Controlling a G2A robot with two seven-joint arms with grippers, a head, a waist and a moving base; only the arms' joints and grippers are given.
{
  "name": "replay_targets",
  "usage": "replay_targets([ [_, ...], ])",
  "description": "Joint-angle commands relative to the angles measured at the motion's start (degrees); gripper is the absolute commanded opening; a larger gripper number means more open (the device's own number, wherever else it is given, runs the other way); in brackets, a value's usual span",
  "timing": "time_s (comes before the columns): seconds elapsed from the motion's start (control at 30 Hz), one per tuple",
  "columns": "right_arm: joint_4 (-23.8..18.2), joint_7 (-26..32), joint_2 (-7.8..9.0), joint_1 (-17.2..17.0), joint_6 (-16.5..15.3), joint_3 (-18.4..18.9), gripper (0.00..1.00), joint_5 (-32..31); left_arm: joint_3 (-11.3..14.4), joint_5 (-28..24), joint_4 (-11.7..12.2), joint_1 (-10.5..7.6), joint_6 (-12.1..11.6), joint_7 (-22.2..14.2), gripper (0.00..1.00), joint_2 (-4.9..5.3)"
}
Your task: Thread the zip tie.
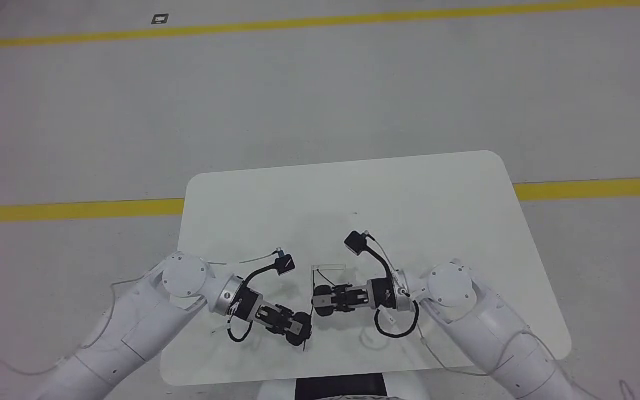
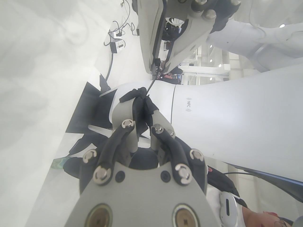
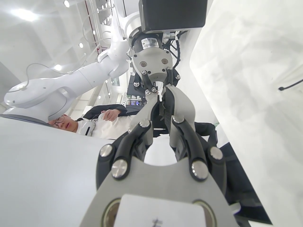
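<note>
Now, closest in, your left gripper (image 2: 141,95) is clamped on the plain black zip tie (image 2: 150,84). Its strap runs straight on to the right gripper (image 2: 158,66), pinched tight on it just beyond, tip to tip, over the near edge of the table (image 1: 430,190). You'd best feed along that line.

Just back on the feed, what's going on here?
Both arms hold the zip tie over the near edge of the table. The left gripper and the right gripper are each shut on it, tip to tip, with a short black strand spanning between them. Whether it is threaded cannot be told.
</note>
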Motion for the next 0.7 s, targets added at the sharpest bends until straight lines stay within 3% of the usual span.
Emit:
replay_targets([
  [0.0,-0.01,-0.01,0.05,0.01,-0.04,-0.06,0.09,0.07,0.0,0.0,0.0,0.0,0.0,0.0,0.0,0.0],
  [0.33,0.38,-0.4,0.17,0.51,-0.34,-0.84,0.12,0.48,0.0,0.0,0.0,0.0,0.0,0.0,0.0,0.0],
  [0.67,0.55,-0.84,0.3,1.03,-0.43,-1.44,0.09,0.65,0.0,0.0,0.0,0.0,0.0,0.0,0.0,0.0],
])
